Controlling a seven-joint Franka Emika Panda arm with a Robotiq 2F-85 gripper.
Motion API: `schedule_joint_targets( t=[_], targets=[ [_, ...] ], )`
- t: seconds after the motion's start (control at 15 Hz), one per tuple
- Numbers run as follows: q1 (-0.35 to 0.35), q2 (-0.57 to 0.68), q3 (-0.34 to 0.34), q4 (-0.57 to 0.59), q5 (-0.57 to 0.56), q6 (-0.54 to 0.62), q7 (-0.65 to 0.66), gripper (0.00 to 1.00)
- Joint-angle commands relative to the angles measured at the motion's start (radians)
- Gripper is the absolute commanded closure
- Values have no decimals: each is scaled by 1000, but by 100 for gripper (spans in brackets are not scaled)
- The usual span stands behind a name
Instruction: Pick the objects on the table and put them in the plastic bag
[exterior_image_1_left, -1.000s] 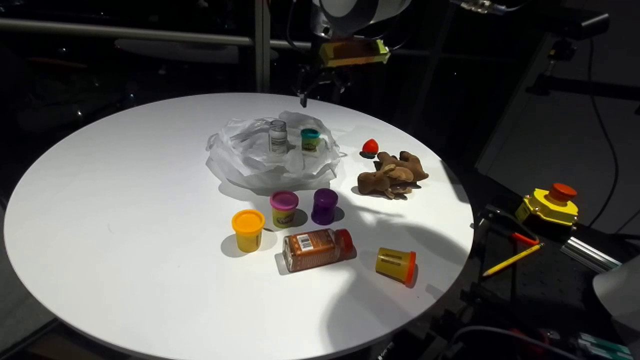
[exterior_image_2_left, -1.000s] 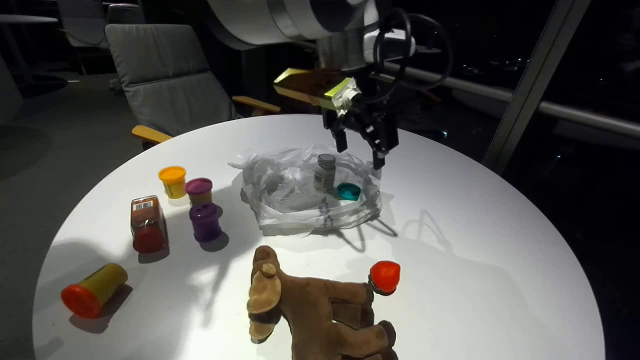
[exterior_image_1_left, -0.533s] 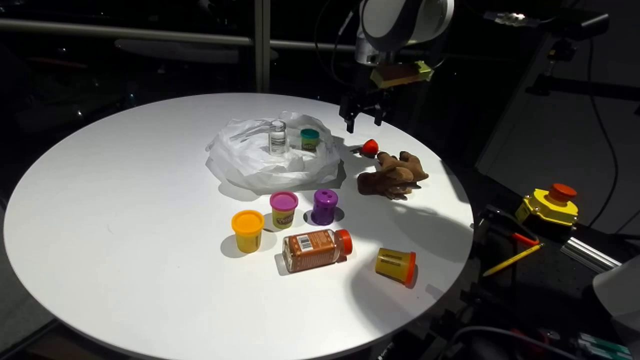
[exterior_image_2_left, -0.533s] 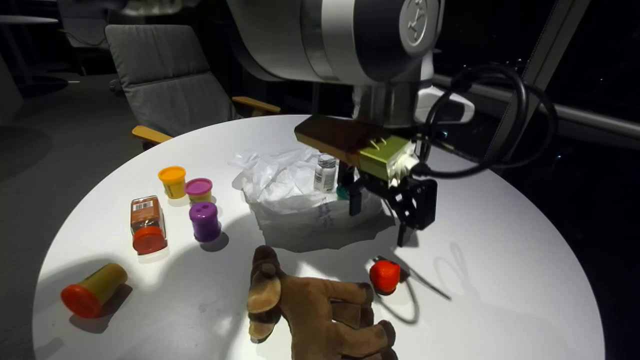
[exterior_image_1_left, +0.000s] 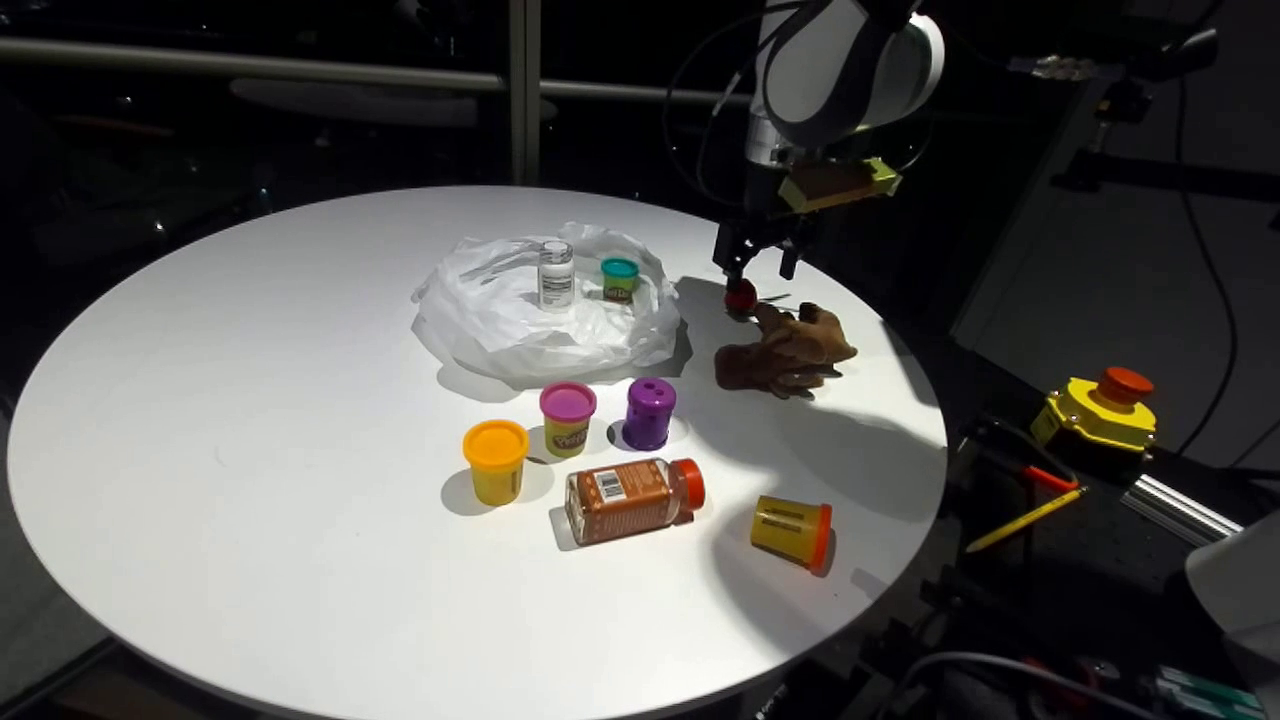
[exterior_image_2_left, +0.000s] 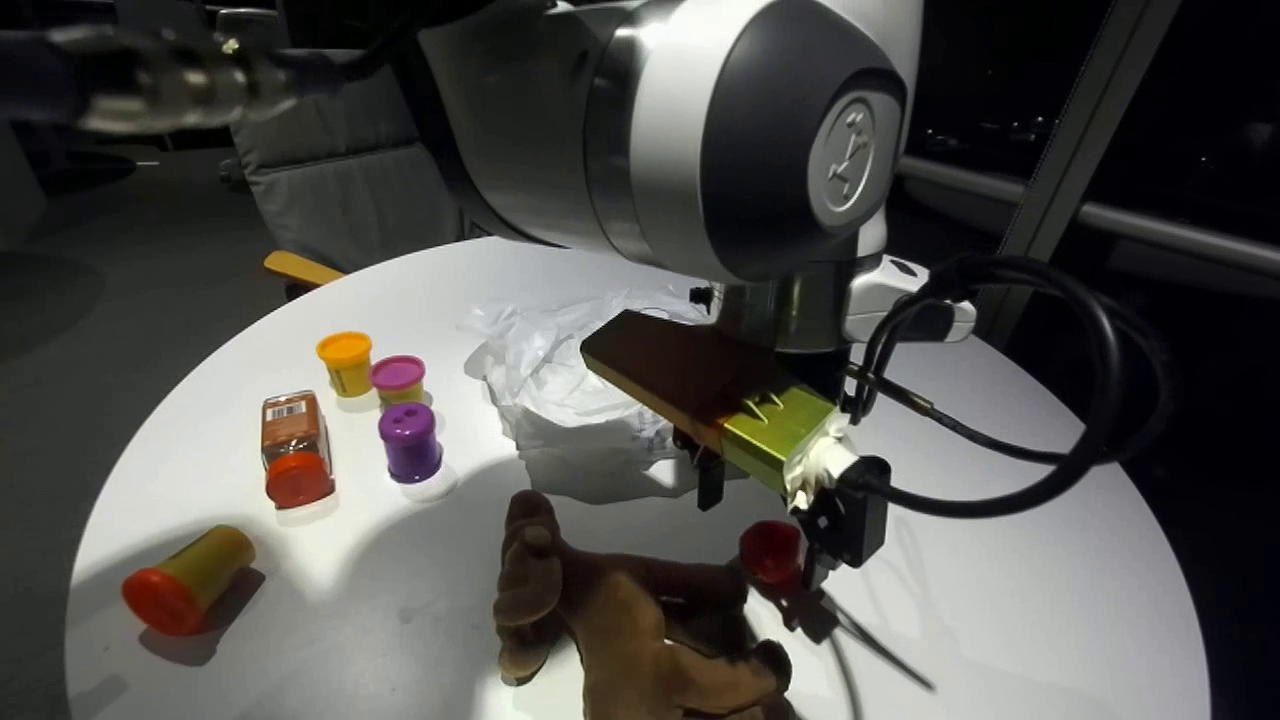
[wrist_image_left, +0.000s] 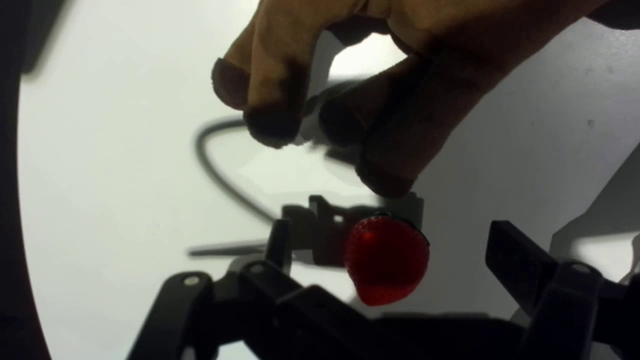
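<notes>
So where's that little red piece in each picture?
In an exterior view: red piece right of centre, above mid-height.
In an exterior view: red piece right of centre, lower half.
In the wrist view: red piece below centre, slightly right.
Shared landmark: brown toy, beside it in all three.

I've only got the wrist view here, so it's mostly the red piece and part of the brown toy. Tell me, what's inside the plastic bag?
Observer: In an exterior view, a small white bottle and a teal-lidded cup stand in the plastic bag.
Operator: Which containers stand upright outside it?
Observer: In both exterior views, an orange-topped cup, a pink-lidded cup and a purple container.
Operator: Any lying down?
Observer: Two, a red-capped jar and a yellow cup with a red-orange lid.
</notes>
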Motion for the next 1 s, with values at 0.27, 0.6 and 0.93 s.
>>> schedule_joint_targets(
  t=[0.27, 0.6, 0.93],
  targets=[
    [-78, 35, 69, -25, 65, 107, -33, 0],
    [-114, 71, 103, -6, 122, 128, -47, 42],
    [-95, 76, 69, -15, 105, 207, -22, 80]
  ],
)
